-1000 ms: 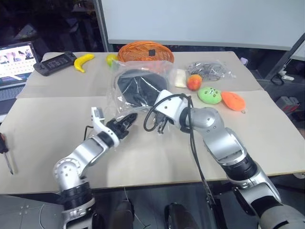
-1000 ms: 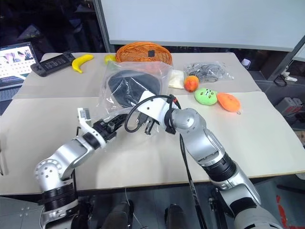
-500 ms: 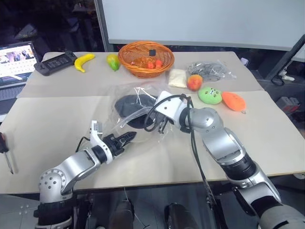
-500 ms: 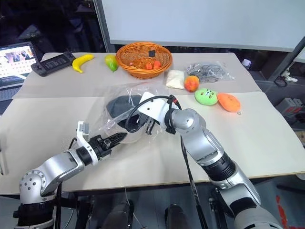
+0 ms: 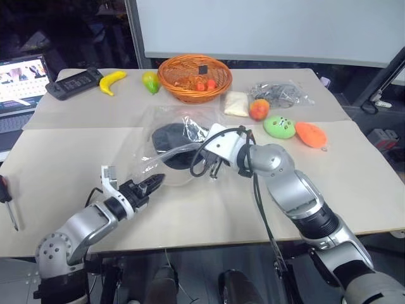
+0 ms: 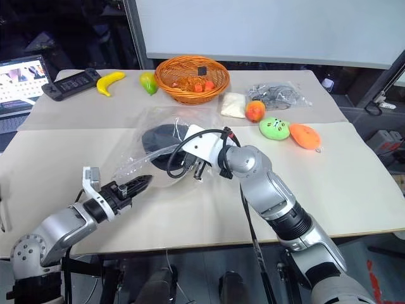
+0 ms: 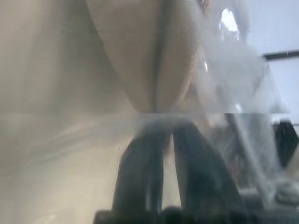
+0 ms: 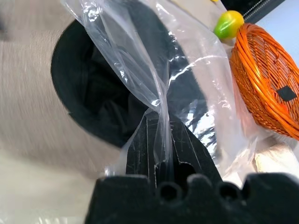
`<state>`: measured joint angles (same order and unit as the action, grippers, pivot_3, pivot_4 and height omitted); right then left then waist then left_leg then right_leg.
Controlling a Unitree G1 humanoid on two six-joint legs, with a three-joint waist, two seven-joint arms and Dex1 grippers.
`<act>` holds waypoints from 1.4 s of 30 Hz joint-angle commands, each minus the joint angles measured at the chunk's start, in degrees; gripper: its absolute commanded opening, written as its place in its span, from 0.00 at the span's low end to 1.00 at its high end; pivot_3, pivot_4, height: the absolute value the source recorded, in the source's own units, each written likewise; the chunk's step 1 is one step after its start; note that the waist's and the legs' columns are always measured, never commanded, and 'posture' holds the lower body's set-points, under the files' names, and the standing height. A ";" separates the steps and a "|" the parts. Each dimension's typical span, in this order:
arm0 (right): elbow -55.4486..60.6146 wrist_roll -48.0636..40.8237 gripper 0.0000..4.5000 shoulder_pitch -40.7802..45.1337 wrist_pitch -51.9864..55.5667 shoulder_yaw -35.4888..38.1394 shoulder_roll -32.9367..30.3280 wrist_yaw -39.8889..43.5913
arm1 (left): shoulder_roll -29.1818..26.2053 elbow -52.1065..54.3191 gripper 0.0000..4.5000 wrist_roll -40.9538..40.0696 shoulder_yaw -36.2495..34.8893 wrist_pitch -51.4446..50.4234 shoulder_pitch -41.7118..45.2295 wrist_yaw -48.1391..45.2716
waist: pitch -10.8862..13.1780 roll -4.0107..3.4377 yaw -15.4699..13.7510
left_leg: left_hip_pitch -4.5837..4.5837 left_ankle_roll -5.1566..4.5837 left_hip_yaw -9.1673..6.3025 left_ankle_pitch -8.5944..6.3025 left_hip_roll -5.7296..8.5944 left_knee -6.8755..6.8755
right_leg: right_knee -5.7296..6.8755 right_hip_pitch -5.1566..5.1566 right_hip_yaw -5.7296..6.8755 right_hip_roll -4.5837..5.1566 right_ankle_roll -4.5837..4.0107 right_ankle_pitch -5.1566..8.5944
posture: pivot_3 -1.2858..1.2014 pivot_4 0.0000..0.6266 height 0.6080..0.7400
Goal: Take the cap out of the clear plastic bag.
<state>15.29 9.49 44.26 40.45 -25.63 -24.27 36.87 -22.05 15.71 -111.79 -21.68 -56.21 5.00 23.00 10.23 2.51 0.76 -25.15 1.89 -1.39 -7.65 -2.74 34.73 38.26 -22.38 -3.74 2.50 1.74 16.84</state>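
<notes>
A beige bench (image 5: 69,158) stood before a white wall. Just left of frame centre, the right pincer (image 5: 211,166) was clamped tight on a fold of the clear plastic bag (image 5: 166,136). At lower left, the left pincer (image 5: 154,181) pinched the bag's stretched corner. The cap (image 5: 169,142) lay inside, dark lining up, centre frame. Beyond, at upper centre, sat an orange basket (image 5: 218,85).

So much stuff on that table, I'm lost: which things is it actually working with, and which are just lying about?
In use:
- clear plastic bag, pinched by both sets of fingers
- cap, dark lining up, inside it

Lying about:
- orange basket
- banana
- small bag
- green toy
- laptop
</notes>
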 commanded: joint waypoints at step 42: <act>1.08 1.85 0.00 -0.06 -1.25 1.19 -0.31 0.09 | 3.38 3.42 1.00 5.11 16.49 19.53 -2.36 7.70 | 0.03 -0.06 -0.14 | -0.02 0.00 0.06 0.00 -0.03 -0.08 | -0.23 0.01 -0.03 -0.02 -0.04 -0.03 | 0.52 0.24 1.00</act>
<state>14.40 10.65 43.60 40.06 -26.07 -24.28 37.25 -18.76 19.17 -107.78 -6.21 -36.31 2.70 30.21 10.26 2.46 0.62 -25.17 1.90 -1.33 -7.65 -2.77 34.65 38.03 -22.36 -3.77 2.48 1.70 16.81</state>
